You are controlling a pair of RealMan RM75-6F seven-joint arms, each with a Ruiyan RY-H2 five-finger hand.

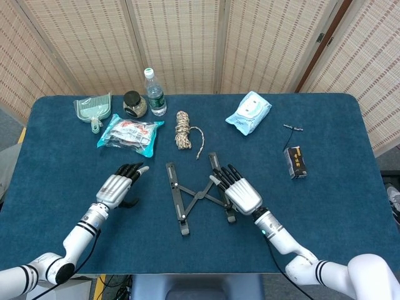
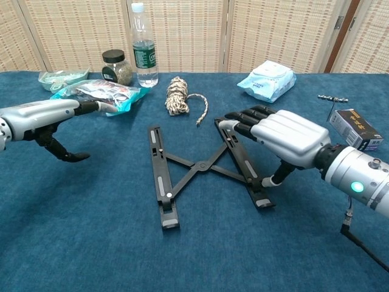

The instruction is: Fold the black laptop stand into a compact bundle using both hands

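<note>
The right robot hand (image 2: 276, 135) pushes the black laptop stand's right rail from its outer side, fingers spread, gripping nothing. The left robot hand (image 2: 42, 114) hovers apart, empty. Closing is under way; next the left should press its rail inward.

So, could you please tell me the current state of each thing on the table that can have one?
Laptop stand: unfolded, flat on the table.
Right hand: fingers on the stand's right rail.
Left hand: open, holding nothing.
Water bottle: upright, capped.
Jar: upright, lidded.
Rope: coiled, one end loose.
Wipes pack: closed.

Head view high, looking down, chest view low, near, facing forward, both sharing table (image 1: 56, 144) centre
</note>
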